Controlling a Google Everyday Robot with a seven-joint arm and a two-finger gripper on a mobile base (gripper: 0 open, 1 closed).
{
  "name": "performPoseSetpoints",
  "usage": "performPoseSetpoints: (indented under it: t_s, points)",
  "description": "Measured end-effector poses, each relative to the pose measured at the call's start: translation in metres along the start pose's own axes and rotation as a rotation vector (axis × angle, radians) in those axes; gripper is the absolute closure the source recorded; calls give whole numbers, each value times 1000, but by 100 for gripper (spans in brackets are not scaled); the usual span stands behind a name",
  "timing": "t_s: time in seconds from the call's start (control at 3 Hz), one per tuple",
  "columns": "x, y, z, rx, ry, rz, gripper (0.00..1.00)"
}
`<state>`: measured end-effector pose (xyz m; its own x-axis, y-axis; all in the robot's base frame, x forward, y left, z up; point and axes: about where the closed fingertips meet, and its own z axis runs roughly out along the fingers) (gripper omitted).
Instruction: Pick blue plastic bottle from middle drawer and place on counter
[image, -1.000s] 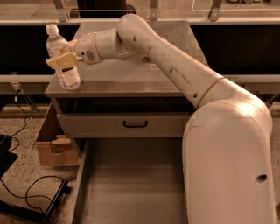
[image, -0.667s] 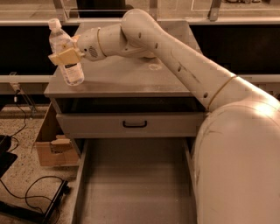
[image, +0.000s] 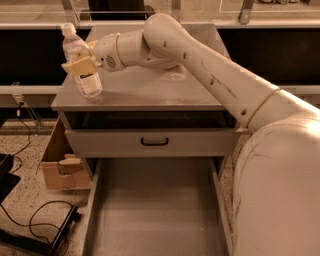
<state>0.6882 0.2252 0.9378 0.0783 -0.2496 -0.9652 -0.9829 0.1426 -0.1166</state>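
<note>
Gripper (image: 82, 66) clamped on blue plastic bottle (image: 90, 84), tilted, shifted slightly inward over the counter (image: 150, 92) at its 8 o'clock corner; middle drawer (image: 155, 210) open at 6 o'clock. Set-down judged imminent, release outstanding

We take this for a robot lab or test bay rather than a home. A bare grey metal cabinet (image: 200, 144) with a scuffed counter (image: 150, 90) stands on speckled floor (image: 20, 150). An open cardboard box (image: 60, 170) sits at 8 o'clock and loose cables (image: 30, 220) at 7. At 10 o'clock the claw (image: 80, 66) is clamped round a bottle (image: 89, 84).
</note>
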Motion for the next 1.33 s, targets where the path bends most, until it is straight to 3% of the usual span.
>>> performPoseSetpoints:
  t_s: [0.33,1.33]
  points:
    - [21,-5,-4,30,-2,24,100]
    - [18,0,5,13,-3,22,36]
